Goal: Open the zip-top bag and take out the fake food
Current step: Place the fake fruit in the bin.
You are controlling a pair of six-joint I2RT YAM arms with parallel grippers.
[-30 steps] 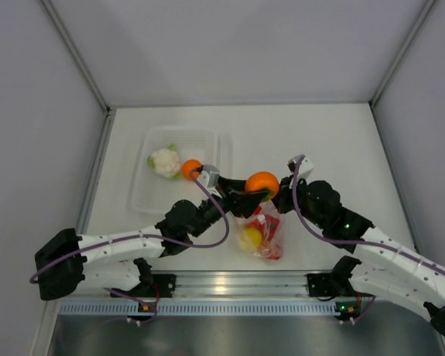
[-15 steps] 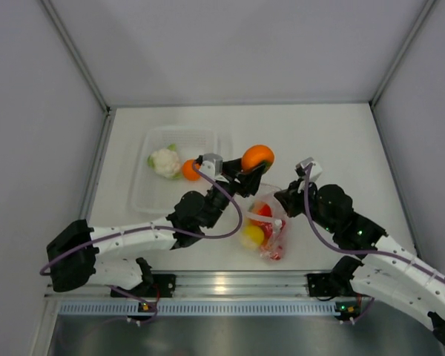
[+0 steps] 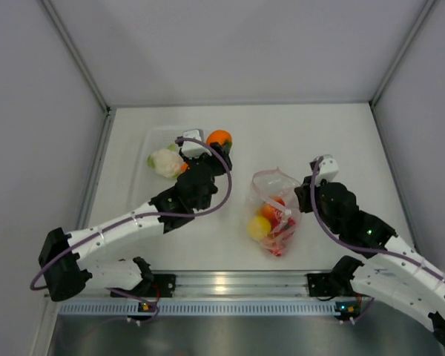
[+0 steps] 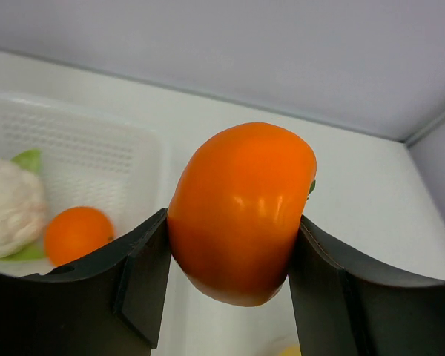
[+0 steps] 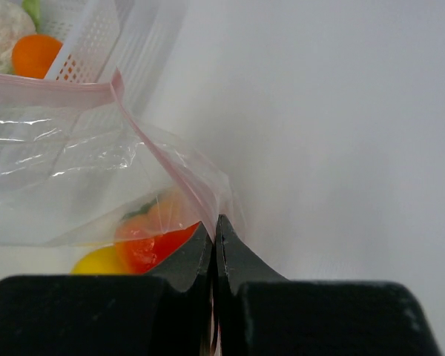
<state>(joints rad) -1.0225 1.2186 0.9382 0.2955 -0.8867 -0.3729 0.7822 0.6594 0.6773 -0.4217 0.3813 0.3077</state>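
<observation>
My left gripper (image 3: 217,150) is shut on an orange persimmon (image 3: 219,139), held at the right edge of the clear tray (image 3: 144,194); in the left wrist view the persimmon (image 4: 241,211) fills the gap between the fingers. The zip-top bag (image 3: 273,211) lies open on the table with a yellow lemon (image 3: 258,227) and red pieces (image 3: 280,215) inside. My right gripper (image 3: 300,199) is shut on the bag's pink zip edge (image 5: 174,174) at its right side. A white cauliflower (image 3: 165,162) and an orange (image 4: 77,233) lie in the tray.
White walls enclose the table on three sides. A metal rail (image 3: 230,285) runs along the near edge between the arm bases.
My left gripper has carried the persimmon from over the bag leftward and away, to the tray's right edge. My right gripper has drawn back rightward, still pinching the bag's edge.
</observation>
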